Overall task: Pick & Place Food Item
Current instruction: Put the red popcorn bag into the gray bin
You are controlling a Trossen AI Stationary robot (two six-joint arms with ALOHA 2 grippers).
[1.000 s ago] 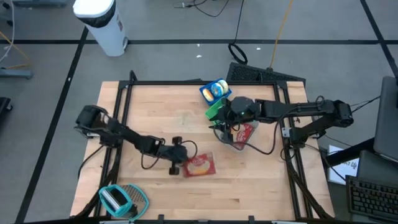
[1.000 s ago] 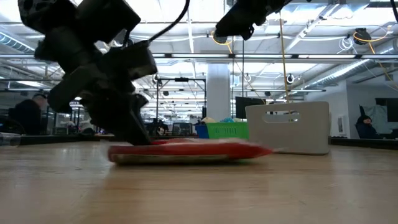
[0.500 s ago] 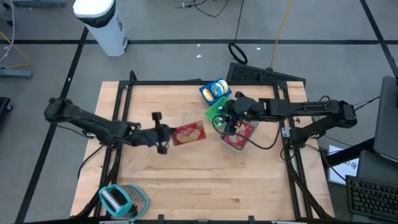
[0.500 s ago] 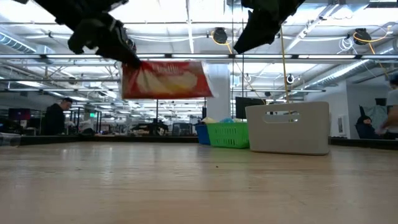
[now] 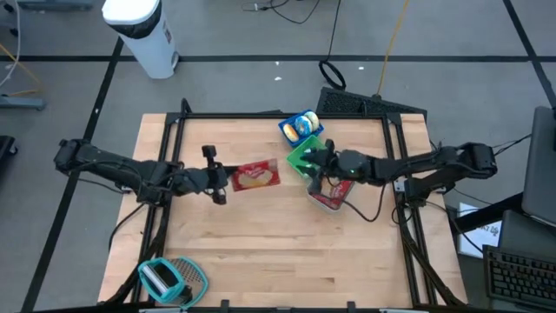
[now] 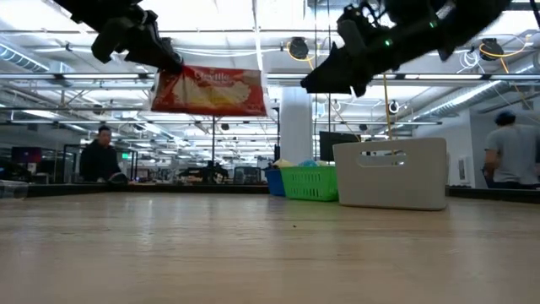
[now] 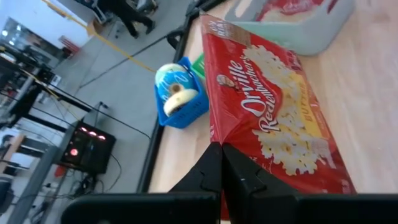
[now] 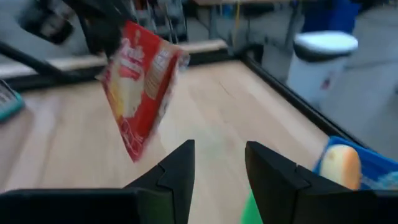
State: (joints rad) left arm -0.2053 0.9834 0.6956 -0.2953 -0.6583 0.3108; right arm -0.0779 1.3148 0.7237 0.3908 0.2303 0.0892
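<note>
Well, from my remote seat I logged these lines.

Left gripper: I saw the left gripper point(image 5: 217, 180) clamped tight on one edge of the popcorn bag point(image 5: 255, 176), fingers point(image 7: 214, 171) pinched together on the bag's corner in its wrist view.

Popcorn bag: red, with yellow popcorn print; it hung in the air above the table point(image 5: 261, 261), clear of the wood in the low view point(image 6: 211, 91). From above it sat at about 10 o'clock of the table's middle, at 3 o'clock of the left gripper.

Right gripper: I saw the right gripper point(image 5: 310, 162) with its fingers point(image 8: 177, 168) parted and nothing between them; it hovered over the green basket point(image 5: 301, 155), at 3 o'clock of the bag and apart from it.

Grey bin: the grey bin point(image 5: 332, 195) stood at 5 o'clock of the right gripper, with a red packet point(image 5: 340, 188) inside.

Green basket: just beside the grey bin, at its 11 o'clock.

Blue basket: the blue basket point(image 5: 301, 126) stood at 12 o'clock of the green basket, touching it, holding a round yellow and white item I could not identify.

Teal brush: the teal brush point(image 5: 169, 278) lay at the table's 7 o'clock corner.

People: one person point(image 6: 103, 152) and another point(image 6: 510, 148) stood in the room beyond the table.
</note>
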